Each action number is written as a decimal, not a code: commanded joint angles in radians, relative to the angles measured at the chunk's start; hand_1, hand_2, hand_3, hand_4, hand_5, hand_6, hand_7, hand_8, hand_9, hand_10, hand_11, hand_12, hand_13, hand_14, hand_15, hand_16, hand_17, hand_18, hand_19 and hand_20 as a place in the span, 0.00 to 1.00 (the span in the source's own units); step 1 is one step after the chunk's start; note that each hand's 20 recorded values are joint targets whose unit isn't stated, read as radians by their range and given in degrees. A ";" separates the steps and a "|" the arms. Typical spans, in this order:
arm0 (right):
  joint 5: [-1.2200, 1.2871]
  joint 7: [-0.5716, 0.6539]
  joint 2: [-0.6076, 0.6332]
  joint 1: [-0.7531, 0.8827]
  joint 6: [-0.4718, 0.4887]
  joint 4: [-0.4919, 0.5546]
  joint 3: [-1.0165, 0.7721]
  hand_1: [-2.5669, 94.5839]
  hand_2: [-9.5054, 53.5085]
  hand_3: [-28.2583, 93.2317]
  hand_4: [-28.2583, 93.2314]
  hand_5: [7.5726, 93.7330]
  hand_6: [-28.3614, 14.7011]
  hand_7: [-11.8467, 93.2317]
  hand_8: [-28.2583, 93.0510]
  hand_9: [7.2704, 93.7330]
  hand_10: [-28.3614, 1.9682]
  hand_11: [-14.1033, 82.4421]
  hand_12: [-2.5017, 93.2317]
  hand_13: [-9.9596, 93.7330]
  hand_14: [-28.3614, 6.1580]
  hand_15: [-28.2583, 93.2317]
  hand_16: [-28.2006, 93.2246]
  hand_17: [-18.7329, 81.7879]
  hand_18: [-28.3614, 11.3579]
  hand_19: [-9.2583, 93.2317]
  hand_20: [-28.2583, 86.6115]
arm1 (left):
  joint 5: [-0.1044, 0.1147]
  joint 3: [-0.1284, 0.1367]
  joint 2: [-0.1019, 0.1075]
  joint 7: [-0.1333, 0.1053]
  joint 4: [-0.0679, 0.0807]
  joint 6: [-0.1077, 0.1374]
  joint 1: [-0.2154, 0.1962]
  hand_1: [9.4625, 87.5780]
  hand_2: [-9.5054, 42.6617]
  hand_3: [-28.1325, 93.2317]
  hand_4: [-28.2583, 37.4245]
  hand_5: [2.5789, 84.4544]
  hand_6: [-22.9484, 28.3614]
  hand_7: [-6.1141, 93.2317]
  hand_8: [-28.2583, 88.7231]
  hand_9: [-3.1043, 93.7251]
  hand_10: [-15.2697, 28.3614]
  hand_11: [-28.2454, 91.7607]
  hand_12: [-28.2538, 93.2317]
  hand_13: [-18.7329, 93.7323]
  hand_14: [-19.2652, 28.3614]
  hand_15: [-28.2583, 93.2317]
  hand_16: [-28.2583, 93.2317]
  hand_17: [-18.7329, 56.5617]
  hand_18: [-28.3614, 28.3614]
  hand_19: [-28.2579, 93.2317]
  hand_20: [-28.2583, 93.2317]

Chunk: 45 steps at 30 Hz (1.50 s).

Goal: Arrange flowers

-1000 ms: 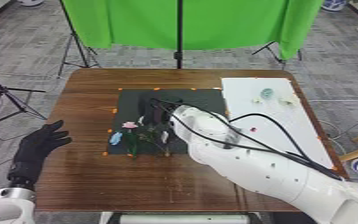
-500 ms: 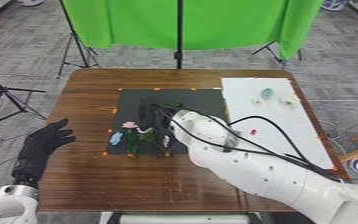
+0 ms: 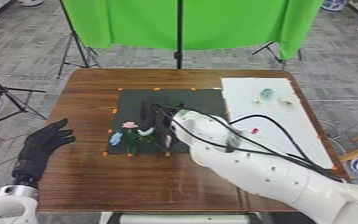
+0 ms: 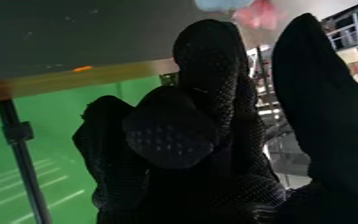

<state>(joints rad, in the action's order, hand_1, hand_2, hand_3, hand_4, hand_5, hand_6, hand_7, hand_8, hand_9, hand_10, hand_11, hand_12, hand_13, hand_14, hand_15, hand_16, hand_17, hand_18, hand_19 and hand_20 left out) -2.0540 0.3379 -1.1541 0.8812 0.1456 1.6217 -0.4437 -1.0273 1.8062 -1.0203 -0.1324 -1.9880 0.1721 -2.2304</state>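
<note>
Holding my right hand (image 3: 156, 116) near the pink flower (image 3: 129, 125), thumb (image 4: 313, 95) apart from relaxed fingers (image 4: 209, 55), I have my left hand (image 3: 39, 145) loosely spread.

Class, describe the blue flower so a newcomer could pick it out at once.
On the brown table lies a dark mat. In the head view, the blue flower is near the mat's lower left corner. Its pale blue colour sets it apart from the pink flower just above.
</note>
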 commanded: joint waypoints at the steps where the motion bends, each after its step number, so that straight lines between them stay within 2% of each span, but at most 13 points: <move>1: -0.073 0.020 0.166 -0.019 -0.156 0.151 -0.139 0.42 0.00 0.79 0.10 0.69 0.67 0.31 0.16 0.83 0.57 0.53 0.34 0.92 0.69 0.74 0.53 0.76 0.32 1.00 0.74 | -0.007 0.010 -0.017 0.003 -0.006 0.003 -0.025 0.18 0.45 0.75 0.00 0.49 0.59 0.14 0.20 0.49 0.70 0.42 0.34 0.52 0.82 0.48 0.22 0.34 0.78 0.39 0.40; 4: -0.087 0.070 0.248 0.020 -0.165 0.185 -0.223 0.41 0.00 0.79 0.10 0.69 0.67 0.30 0.16 0.80 0.55 0.47 0.32 0.90 0.68 0.73 0.53 0.74 0.31 1.00 0.73 | -0.015 0.016 -0.016 0.008 -0.009 0.004 -0.029 0.18 0.45 0.75 0.00 0.49 0.59 0.15 0.20 0.49 0.70 0.42 0.34 0.52 0.82 0.48 0.22 0.34 0.78 0.39 0.40; 6: -0.061 0.098 0.289 0.046 -0.142 0.180 -0.281 0.39 0.00 0.79 0.10 0.67 0.66 0.29 0.16 0.78 0.50 0.44 0.31 0.88 0.65 0.73 0.53 0.73 0.30 1.00 0.73 | -0.021 0.025 -0.017 0.011 -0.018 0.010 -0.041 0.18 0.45 0.75 0.00 0.49 0.59 0.14 0.20 0.49 0.70 0.42 0.34 0.52 0.82 0.48 0.22 0.34 0.78 0.39 0.40; 8: -0.047 0.134 0.323 0.062 -0.104 0.158 -0.320 0.37 0.00 0.77 0.12 0.65 0.65 0.27 0.17 0.76 0.44 0.40 0.31 0.86 0.61 0.73 0.53 0.72 0.28 1.00 0.72 | -0.017 0.030 -0.017 0.011 -0.021 0.012 -0.047 0.18 0.45 0.75 0.00 0.50 0.59 0.15 0.20 0.49 0.70 0.42 0.34 0.52 0.82 0.48 0.22 0.34 0.78 0.39 0.40; 13: -0.032 0.171 0.381 0.103 -0.083 0.056 -0.363 0.34 0.00 0.76 0.13 0.62 0.62 0.25 0.17 0.73 0.40 0.37 0.30 0.84 0.57 0.73 0.52 0.70 0.25 1.00 0.71 | -0.018 0.033 -0.022 0.011 -0.024 0.013 -0.052 0.18 0.45 0.75 0.00 0.50 0.59 0.15 0.20 0.49 0.70 0.42 0.34 0.52 0.82 0.48 0.22 0.34 0.78 0.39 0.40; 23: -0.062 0.178 0.386 0.163 -0.118 -0.071 -0.358 0.36 0.00 0.76 0.13 0.66 0.67 0.27 0.17 0.77 0.43 0.40 0.30 0.86 0.57 0.73 0.51 0.71 0.24 1.00 0.70 | -0.015 0.027 -0.020 0.013 -0.023 0.008 -0.050 0.18 0.45 0.74 0.00 0.49 0.59 0.14 0.20 0.49 0.70 0.42 0.34 0.52 0.82 0.48 0.22 0.34 0.78 0.40 0.41; 29: -0.068 0.175 0.384 0.198 -0.121 -0.087 -0.371 0.37 0.00 0.77 0.13 0.68 0.70 0.28 0.16 0.79 0.46 0.41 0.30 0.88 0.59 0.74 0.51 0.71 0.24 1.00 0.70 | -0.015 0.029 -0.020 0.020 -0.023 -0.002 -0.052 0.18 0.45 0.75 0.00 0.49 0.59 0.14 0.20 0.49 0.70 0.42 0.34 0.52 0.82 0.48 0.22 0.34 0.78 0.40 0.41; 41: -0.128 0.184 0.413 0.208 -0.271 -0.085 -0.345 0.38 0.00 0.78 0.12 0.67 0.70 0.28 0.15 0.83 0.50 0.44 0.31 0.92 0.66 0.73 0.51 0.75 0.27 1.00 0.71 | -0.013 0.029 -0.016 0.021 -0.021 -0.007 -0.049 0.18 0.45 0.74 0.00 0.49 0.59 0.15 0.20 0.49 0.70 0.42 0.34 0.51 0.82 0.48 0.22 0.34 0.78 0.40 0.41; 45: -0.137 0.183 0.407 0.199 -0.263 -0.105 -0.322 0.38 0.00 0.78 0.12 0.67 0.70 0.28 0.15 0.84 0.52 0.45 0.31 0.92 0.67 0.74 0.51 0.76 0.28 1.00 0.72 | -0.015 0.026 -0.016 0.024 -0.021 -0.008 -0.047 0.18 0.45 0.74 0.00 0.49 0.59 0.14 0.20 0.49 0.70 0.42 0.34 0.52 0.83 0.48 0.22 0.34 0.78 0.40 0.41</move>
<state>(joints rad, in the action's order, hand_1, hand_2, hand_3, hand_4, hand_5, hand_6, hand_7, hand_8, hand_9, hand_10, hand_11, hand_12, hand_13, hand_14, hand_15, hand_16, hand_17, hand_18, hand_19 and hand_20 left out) -2.1550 0.5147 -0.7564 1.0885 -0.0983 1.5260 -0.7873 -1.0393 1.8351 -1.0316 -0.1222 -2.0091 0.1736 -2.2633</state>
